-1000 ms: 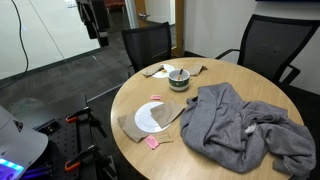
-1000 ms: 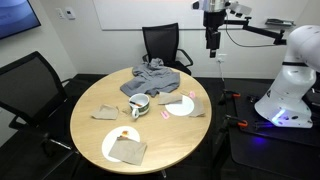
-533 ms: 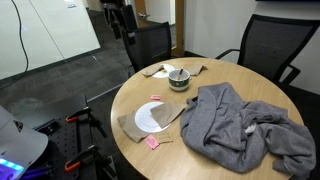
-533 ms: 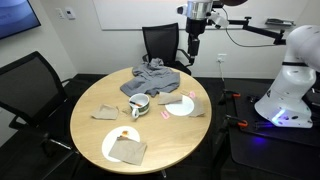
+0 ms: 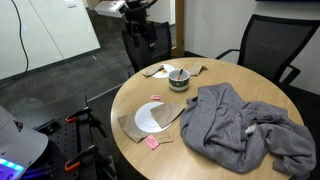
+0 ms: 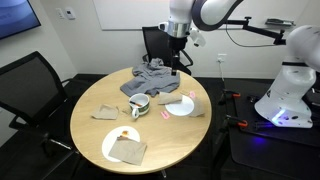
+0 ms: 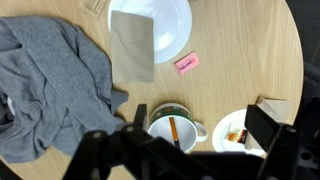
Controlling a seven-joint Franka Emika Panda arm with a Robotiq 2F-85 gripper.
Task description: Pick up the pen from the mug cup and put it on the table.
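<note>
The mug cup [image 7: 172, 125], dark green outside and white inside, stands on the light wood round table [image 7: 240, 50]. A thin pen [image 7: 174, 128] leans inside it. In the wrist view my gripper [image 7: 188, 152] is open, its dark fingers [image 7: 268, 128] wide apart, high above and straddling the cup. In both exterior views the gripper [image 5: 147, 36] [image 6: 176, 62] hangs in the air roughly over the cup, well above it. The gripper holds nothing.
A crumpled grey cloth [image 5: 245, 125] [image 6: 150, 80] [image 7: 50, 85] covers part of the table. A white plate [image 7: 175, 30] with a tan napkin [image 7: 132, 45], a pink scrap [image 7: 187, 64] and a small plate [image 7: 240, 130] lie around the cup. Office chairs [image 5: 270, 45] ring the table.
The arm has swung in from off the table toward the cup and come lower. The gripper is now roughly over the cup. Nothing on the table moved.
</note>
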